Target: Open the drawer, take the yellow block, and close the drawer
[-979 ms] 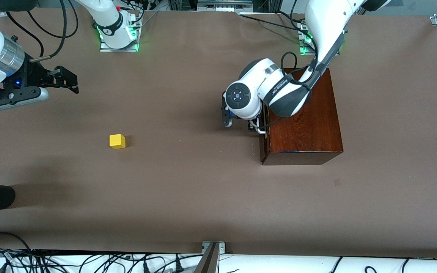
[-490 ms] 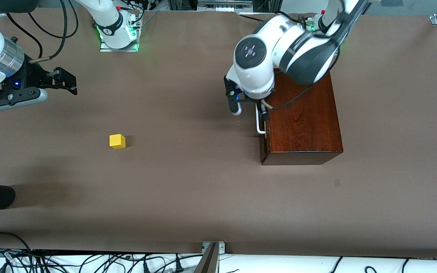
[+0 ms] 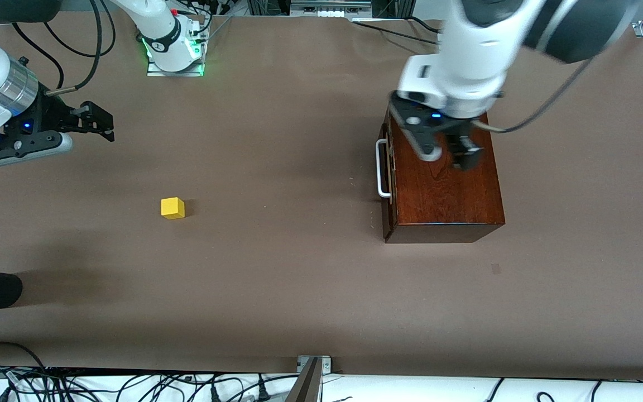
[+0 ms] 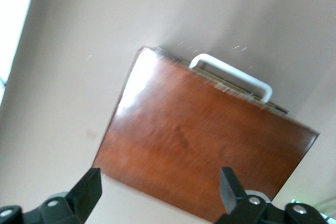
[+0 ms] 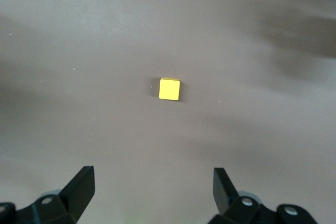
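The yellow block [image 3: 172, 207] sits alone on the brown worktop [image 3: 277, 290] toward the right arm's end, nearer the front camera than either gripper and well apart from the wooden box [image 3: 445, 184]; it looks like a small rigid cube, probably light, with flat plain faces that may be a little slick, so two opposite side faces are the fair place to pinch it, squarely, lest it twist out. The drawer [image 3: 388, 167] appears shut, its dark front flush with the box, though the seam is hard to judge from above; its white bar handle [image 3: 380, 168] stands proud of the front and is stiff enough to hook or clamp across its middle, and the glossy box may slide on the worktop if pulled hard. The left gripper [image 3: 443, 152] hangs over the top of the box, jaws spread wide and holding nothing, touching nothing. The right gripper [image 3: 98, 120] waits over bare worktop at its own end, jaws fully apart and empty, its wrist view looking down at the cube between them.
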